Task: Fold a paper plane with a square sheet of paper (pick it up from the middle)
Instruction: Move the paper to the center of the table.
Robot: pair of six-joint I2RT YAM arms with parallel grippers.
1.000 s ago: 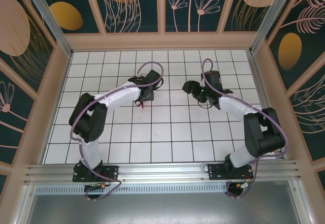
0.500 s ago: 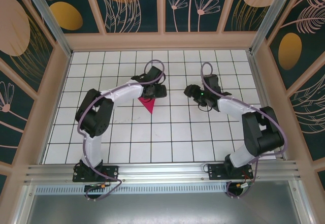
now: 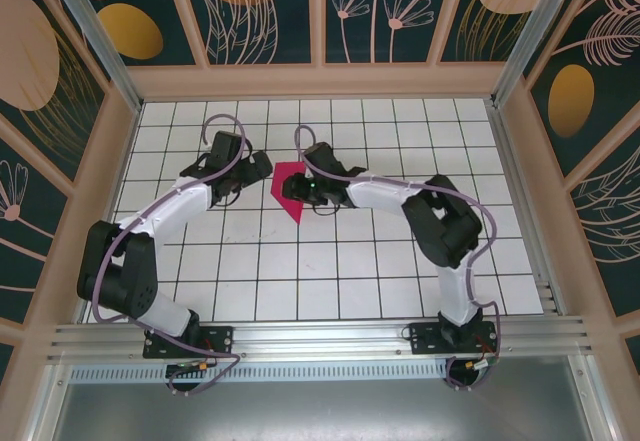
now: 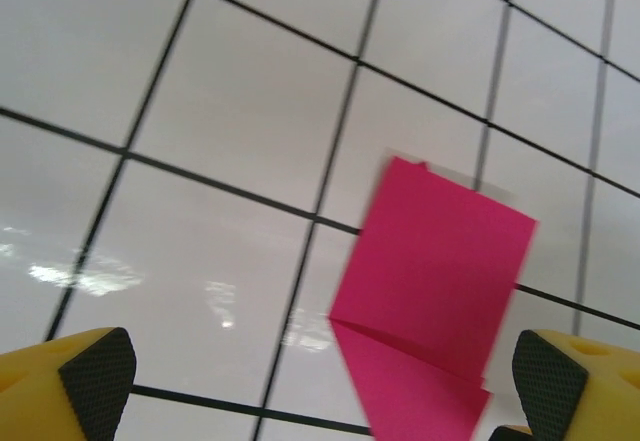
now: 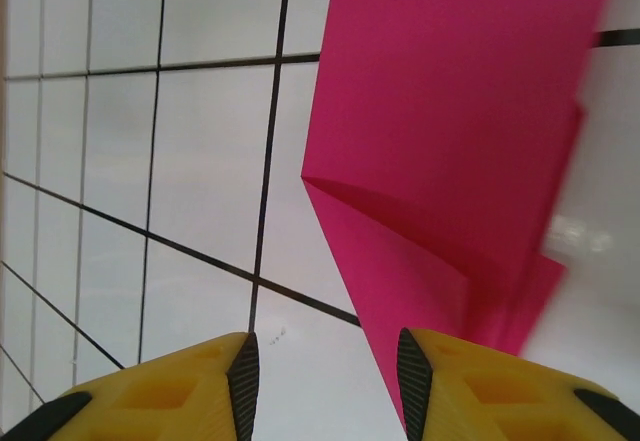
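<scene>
The paper plane (image 3: 287,183) is a folded magenta-pink sheet lying on the white grid table (image 3: 340,261), its point towards the near edge. My left gripper (image 3: 256,171) sits just left of it, open wide. In the left wrist view the paper plane (image 4: 430,291) lies ahead between the left gripper's (image 4: 325,381) spread fingertips, touching neither. My right gripper (image 3: 303,193) reaches across from the right to the paper's right edge. In the right wrist view the right gripper (image 5: 328,371) is open over bare table, its right finger (image 5: 415,376) over the edge of the paper plane (image 5: 450,131).
The wooden frame (image 3: 320,83) and patterned wall panels close off the table at the back and sides. The right arm (image 3: 440,221) stretches leftward across the table's middle. An aluminium rail (image 3: 320,336) runs along the near edge.
My left gripper opened, let go of the paper and drew back to the left. The right arm swung left across the table to the paper, its jaws narrowing. The paper now lies on the table.
</scene>
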